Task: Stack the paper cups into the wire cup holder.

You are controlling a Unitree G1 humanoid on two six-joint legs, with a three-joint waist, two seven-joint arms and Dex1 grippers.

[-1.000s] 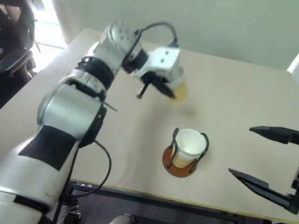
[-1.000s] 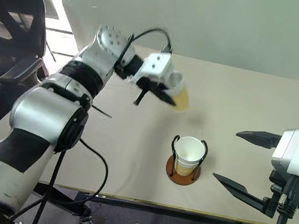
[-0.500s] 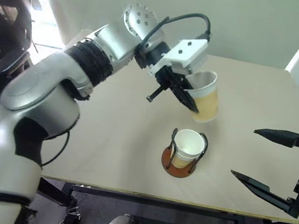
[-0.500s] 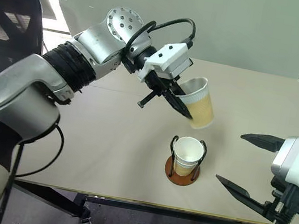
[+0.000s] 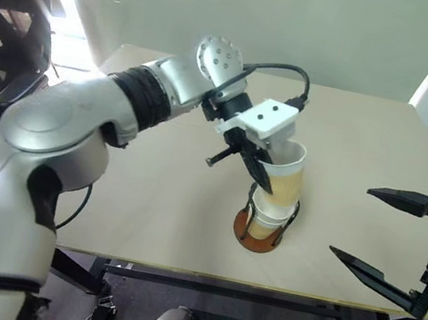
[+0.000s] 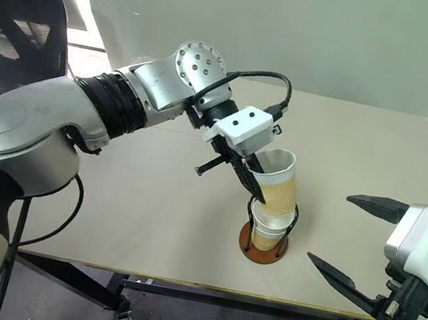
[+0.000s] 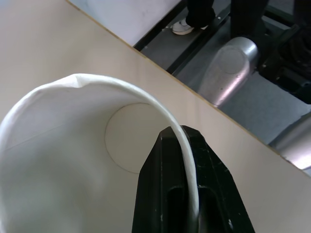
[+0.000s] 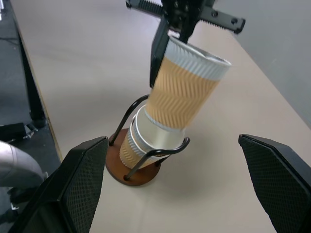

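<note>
Tan paper cup (image 5: 286,175) pinched by left gripper (image 5: 261,170), tilted over wire cup holder (image 5: 262,227); right gripper (image 5: 386,238) agape.

Held cup (image 8: 182,87) hides the lower cup's (image 8: 146,141) mouth

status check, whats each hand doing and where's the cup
Left hand shut on the rim of a paper cup, cup tilted, its bottom in the stack in the wire cup holder. Right hand open, apart. Nothing blocking.
</note>
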